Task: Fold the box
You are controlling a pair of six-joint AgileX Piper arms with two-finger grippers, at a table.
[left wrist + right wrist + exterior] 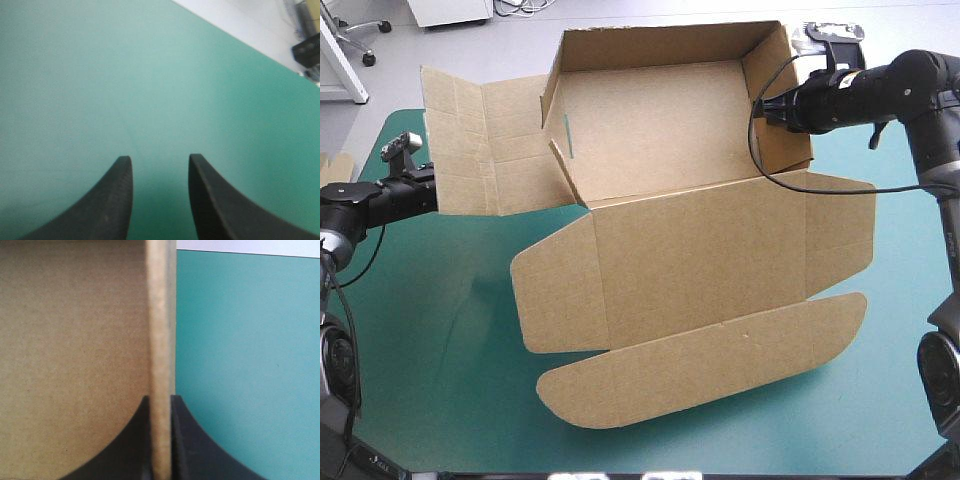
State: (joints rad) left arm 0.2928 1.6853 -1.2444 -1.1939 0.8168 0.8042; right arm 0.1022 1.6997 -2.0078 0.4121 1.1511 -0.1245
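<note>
- Your right pincer is pinching the right wall of the box, probably to keep that wall upright while the rest gets tucked.
- Your left pincer stands spread over bare tabletop, gripping nothing, just beside the unfolded left panel.
- The box sits mid-tabletop, reaching the far edge. Its far and right walls are raised, the lid lies flat toward the near edge, and the tray holds nothing.
</note>
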